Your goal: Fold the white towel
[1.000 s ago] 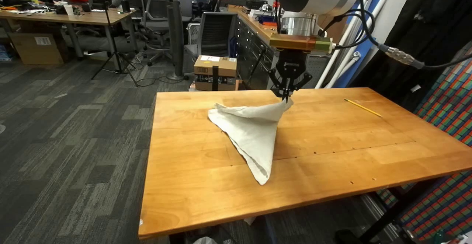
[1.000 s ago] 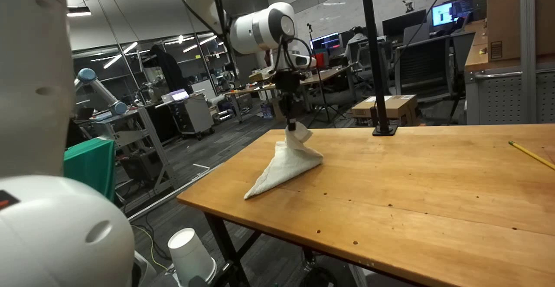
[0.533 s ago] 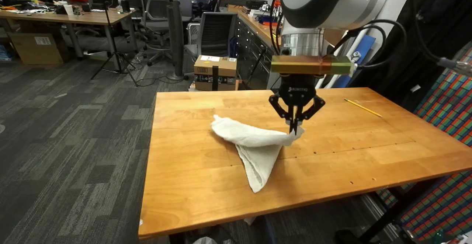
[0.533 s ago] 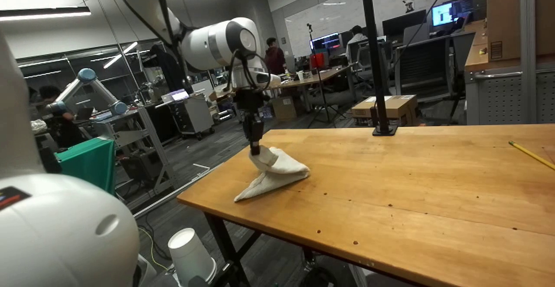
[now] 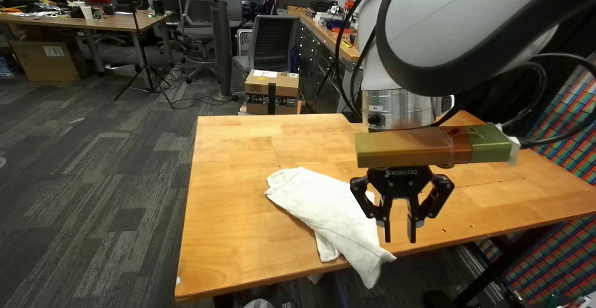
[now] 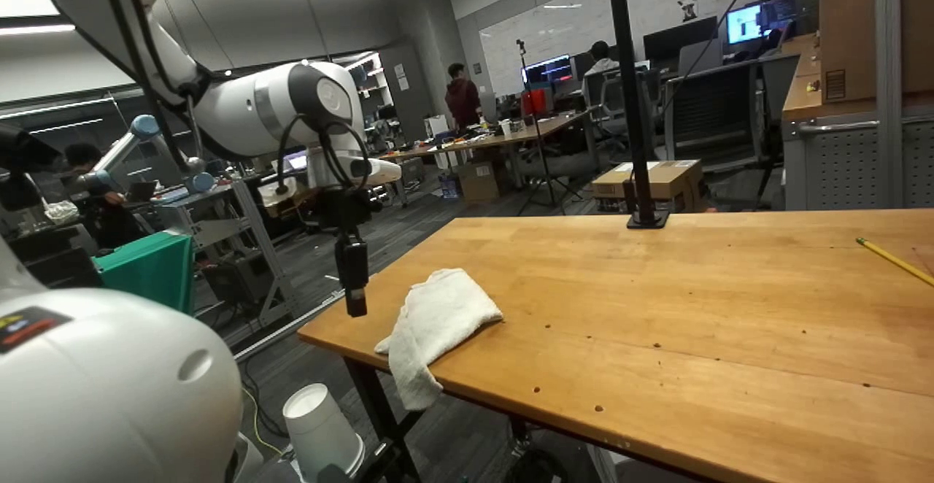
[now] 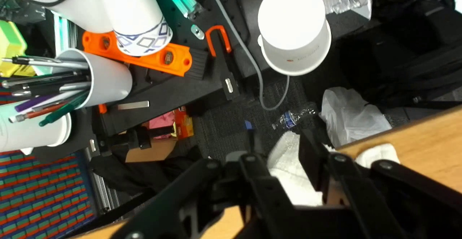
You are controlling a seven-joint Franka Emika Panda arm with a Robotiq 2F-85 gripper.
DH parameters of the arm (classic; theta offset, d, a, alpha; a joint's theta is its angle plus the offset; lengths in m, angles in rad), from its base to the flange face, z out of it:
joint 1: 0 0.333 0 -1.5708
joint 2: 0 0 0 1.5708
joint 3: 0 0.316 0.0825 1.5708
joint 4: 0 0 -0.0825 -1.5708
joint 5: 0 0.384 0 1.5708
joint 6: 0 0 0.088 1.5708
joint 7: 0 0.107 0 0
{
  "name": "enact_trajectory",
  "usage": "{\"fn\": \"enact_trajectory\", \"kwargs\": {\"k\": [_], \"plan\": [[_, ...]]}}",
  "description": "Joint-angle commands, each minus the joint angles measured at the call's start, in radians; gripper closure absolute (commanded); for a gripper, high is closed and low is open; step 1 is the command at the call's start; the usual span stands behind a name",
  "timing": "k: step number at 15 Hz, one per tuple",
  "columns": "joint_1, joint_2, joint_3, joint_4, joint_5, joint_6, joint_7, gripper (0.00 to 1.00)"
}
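Observation:
The white towel lies loosely folded on the wooden table, with layers overlapping. In both exterior views one end hangs over the table edge; the towel also shows in an exterior view. My gripper is open and empty, with a gap between its fingers. It is beside the hanging end of the towel and apart from it, raised near the table's edge; it also shows in an exterior view. In the wrist view part of the towel shows beyond the open fingers.
A yellow pencil lies on the far part of the table. A black post stands at the table's back edge. White cups, an orange tool and a pen holder stand on a dark shelf beside the table.
The gripper has pulled a towel corner toward the table edge, then opened and let go. The towel has slid that way, and its end now hangs over the edge.

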Motion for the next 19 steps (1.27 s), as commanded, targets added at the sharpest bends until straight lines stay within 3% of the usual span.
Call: {"fn": "enact_trajectory", "kwargs": {"k": [1, 5, 6, 9, 19], "plan": [[0.007, -0.072, 0.024, -0.048, 0.057, -0.025, -0.021, 0.35], [0.001, -0.11, 0.021, -0.075, 0.082, -0.014, -0.052, 0.04], [-0.006, -0.051, 0.034, -0.046, 0.051, -0.015, -0.017, 0.21], [-0.007, -0.068, 0.034, -0.054, 0.057, -0.015, -0.027, 0.04], [-0.007, -0.073, 0.034, -0.058, 0.058, -0.015, -0.031, 0.04]]}}
